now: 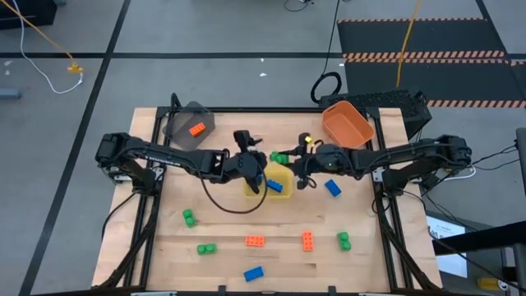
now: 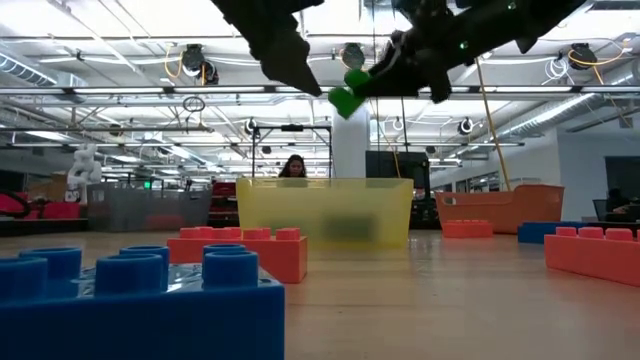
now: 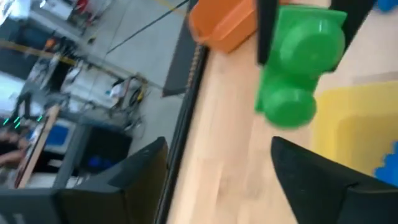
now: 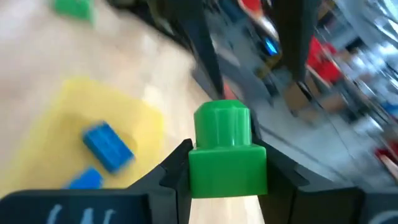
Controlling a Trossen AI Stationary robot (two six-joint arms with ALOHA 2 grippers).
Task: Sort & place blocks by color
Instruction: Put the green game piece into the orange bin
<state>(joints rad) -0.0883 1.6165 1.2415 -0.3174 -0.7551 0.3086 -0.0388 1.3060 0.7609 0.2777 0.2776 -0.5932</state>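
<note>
Handover above yellow bin [image 1: 280, 191]: right gripper [image 4: 227, 163] pinches green block [image 4: 227, 155], left gripper [image 3: 219, 163] spread; next, carry it to the orange bin

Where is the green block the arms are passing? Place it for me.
The green block is off the table, shut between the right gripper's fingers, above the far right edge of the yellow bin, with the left gripper open beside it.
</note>
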